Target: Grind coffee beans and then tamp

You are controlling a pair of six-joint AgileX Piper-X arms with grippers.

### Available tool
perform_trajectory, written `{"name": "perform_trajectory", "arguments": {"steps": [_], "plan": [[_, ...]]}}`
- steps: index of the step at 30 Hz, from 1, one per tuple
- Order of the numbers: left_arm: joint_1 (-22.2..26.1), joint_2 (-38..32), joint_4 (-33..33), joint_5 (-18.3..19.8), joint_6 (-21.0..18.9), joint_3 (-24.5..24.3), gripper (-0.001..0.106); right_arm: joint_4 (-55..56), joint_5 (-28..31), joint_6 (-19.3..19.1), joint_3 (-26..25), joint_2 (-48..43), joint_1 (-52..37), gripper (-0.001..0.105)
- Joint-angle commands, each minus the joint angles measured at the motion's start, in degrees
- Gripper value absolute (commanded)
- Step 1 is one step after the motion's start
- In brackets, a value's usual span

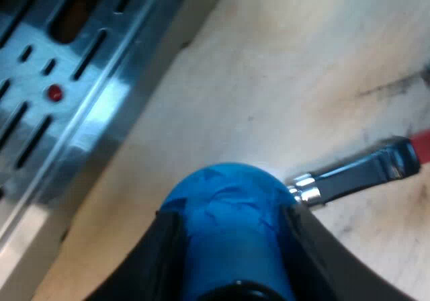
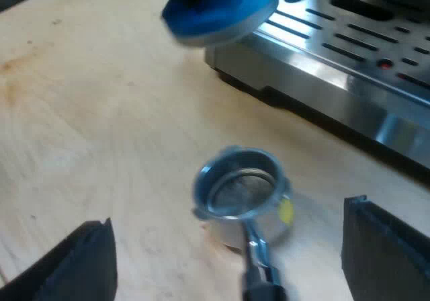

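Steel drip tray (image 1: pixel 67 79) of espresso machine stands on wooden table (image 1: pixel 269 66). Beside tray, left gripper (image 1: pixel 232 247) pinching blue tamper (image 1: pixel 228 207), black fingers (image 1: pixel 151 261) pressed on both its sides. Just past tamper, holder (image 1: pixel 356 177) lies on table, dark handle ending in red. Right wrist view: right gripper (image 2: pixel 227 213) spread wide, gripping nothing; holder's basket sits upright on table between its fingers, touching neither. Blue tamper hangs above table near tray edge, apart from holder.

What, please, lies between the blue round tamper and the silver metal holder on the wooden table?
Bare wooden tabletop separates tamper and holder, as the right wrist view shows.
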Motion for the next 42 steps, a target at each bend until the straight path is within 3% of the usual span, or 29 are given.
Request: {"name": "perform_trajectory", "arguments": {"steps": [1,14,22,35,42], "plan": [[3.21,-1.23,0.84,-1.09,-1.14,-0.40,0.001,-3.32,-1.12,-1.12,-0.20,0.01,-0.09,0.070],[14.23,-1.46,5.88,-1.09,0.30,0.05,0.001,-7.14,-1.39,-1.21,-0.20,0.01,-0.09,0.070],[21.91,-1.46,4.39,-0.64,3.45,5.25,0.001,-7.14,-1.39,-1.21,-0.20,0.01,-0.09,0.070],[21.96,-1.46,-8.37,-0.13,2.72,17.93,0.001,-7.14,-1.39,-1.21,-0.20,0.01,-0.09,0.070],[21.96,-0.62,-11.73,-0.13,2.73,20.72,0.001,-7.14,-1.39,-1.21,-0.20,0.01,-0.09,0.070]]}}
